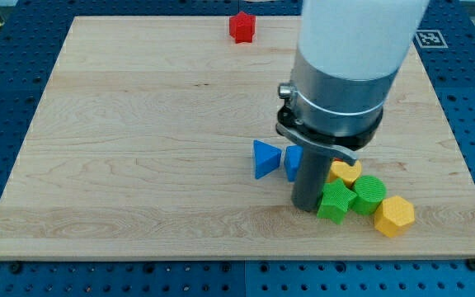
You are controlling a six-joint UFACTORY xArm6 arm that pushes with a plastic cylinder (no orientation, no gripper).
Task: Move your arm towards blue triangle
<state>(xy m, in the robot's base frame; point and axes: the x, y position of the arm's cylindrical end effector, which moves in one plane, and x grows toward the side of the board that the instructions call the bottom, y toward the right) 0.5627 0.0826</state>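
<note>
A blue triangle [264, 158] lies on the wooden board [138, 140] right of the middle. A second blue block [293, 162] sits just to its right, partly hidden by my rod. My tip [305, 206] rests on the board below and right of the blue triangle, a short gap away, and right beside the green star block [335, 202].
A yellow heart-like block [346, 172], a green round block [369, 195] and a yellow hexagon block [395, 216] cluster to the right of my tip. A red block [242, 27] sits near the board's top edge. The arm's wide body hides the area above the cluster.
</note>
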